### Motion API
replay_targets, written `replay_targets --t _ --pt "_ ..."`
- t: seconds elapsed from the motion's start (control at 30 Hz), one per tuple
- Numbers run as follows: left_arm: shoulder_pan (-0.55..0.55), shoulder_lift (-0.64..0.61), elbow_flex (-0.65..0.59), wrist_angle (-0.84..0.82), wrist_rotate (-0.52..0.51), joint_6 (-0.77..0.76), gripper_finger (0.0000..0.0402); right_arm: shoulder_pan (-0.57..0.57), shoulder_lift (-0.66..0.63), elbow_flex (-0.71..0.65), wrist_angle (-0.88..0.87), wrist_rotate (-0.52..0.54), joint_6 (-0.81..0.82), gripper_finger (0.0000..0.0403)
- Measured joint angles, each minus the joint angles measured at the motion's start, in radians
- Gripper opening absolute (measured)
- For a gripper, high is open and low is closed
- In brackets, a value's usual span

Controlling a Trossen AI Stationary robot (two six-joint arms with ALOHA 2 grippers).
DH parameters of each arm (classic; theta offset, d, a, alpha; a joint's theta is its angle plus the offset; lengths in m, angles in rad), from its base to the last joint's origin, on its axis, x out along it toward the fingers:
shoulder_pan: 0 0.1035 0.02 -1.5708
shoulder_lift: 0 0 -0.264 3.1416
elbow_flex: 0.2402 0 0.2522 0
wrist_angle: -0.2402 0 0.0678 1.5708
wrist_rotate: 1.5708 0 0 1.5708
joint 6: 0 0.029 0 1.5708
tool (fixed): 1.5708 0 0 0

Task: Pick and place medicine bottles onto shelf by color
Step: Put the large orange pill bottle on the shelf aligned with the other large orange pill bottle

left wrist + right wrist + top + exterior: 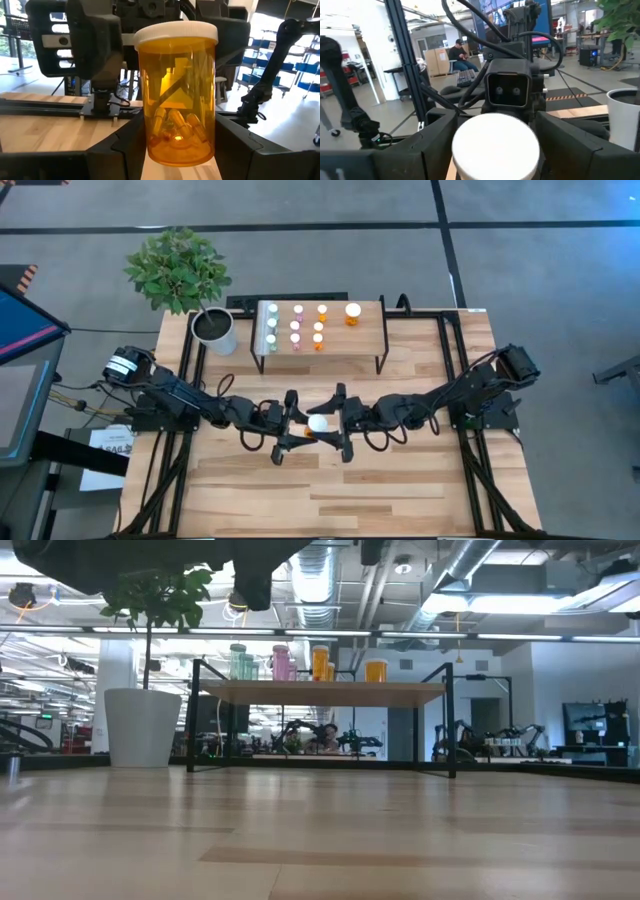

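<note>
The large orange translucent pill bottle with a white cap (317,423) stood between the two grippers over the middle of the light-wood tabletop (330,490); in the left wrist view the bottle (176,95) stood upright with capsules lying in its bottom, and the left gripper (177,150) had its dark fingers pressed against both sides of the body, clamped on it; from the right wrist view only the white cap (495,145) showed, with the right gripper (495,150) standing spread on either side of it, its fingers (580,145) wide and whether they touched the bottle could not be told; from above, the left gripper (290,425) reached in from the left and the right gripper (343,423) from the right, meeting at the bottle. Farther back, the low light-wood shelf on thin black metal legs (370,340) carried small white-capped bottles in columns: green ones (271,323) on the left, pink ones (296,325) next, small orange ones (320,325) beside them, and a second large orange bottle (353,313) on the right; just left of the shelf stood a white pot with a leafy green plant (215,330); beyond the table, in the right wrist view, a seated person (460,55) showed in the room.
</note>
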Motion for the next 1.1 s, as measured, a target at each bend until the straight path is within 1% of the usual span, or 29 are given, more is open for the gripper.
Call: replay_targets --t 0.2,0.5,0.6,0.7,0.83,0.93,1.1 --pt "0.0 0.0 0.0 0.007 0.0 -0.002 0.0174 0.0 0.0 0.0 -0.001 -0.026 -0.001 0.0265" --pt "0.0 0.0 -0.001 0.003 -0.002 -0.003 0.0175 0.0 0.0 0.0 -0.003 -0.026 -0.001 0.0209" --pt "0.0 0.0 -0.001 0.003 -0.002 -0.016 0.0179 0.0 0.0 0.0 -0.003 -0.027 0.0 0.0208" --pt "0.01 -0.002 -0.001 -0.017 0.007 -0.067 0.019 0.0 0.0 -0.001 -0.008 -0.027 -0.003 0.0222" --pt "0.032 -0.022 -0.001 -0.081 0.028 -0.097 0.0214 0.0 0.0 -0.002 -0.009 -0.025 -0.022 0.023" --pt "0.044 -0.05 -0.001 -0.16 0.028 -0.099 0.0237 -0.007 -0.015 -0.002 -0.038 -0.022 -0.032 0.0223" --pt "0.064 -0.141 -0.002 -0.377 0.01 -0.111 0.0267 -0.039 -0.113 -0.002 -0.153 -0.01 -0.065 0.0215"
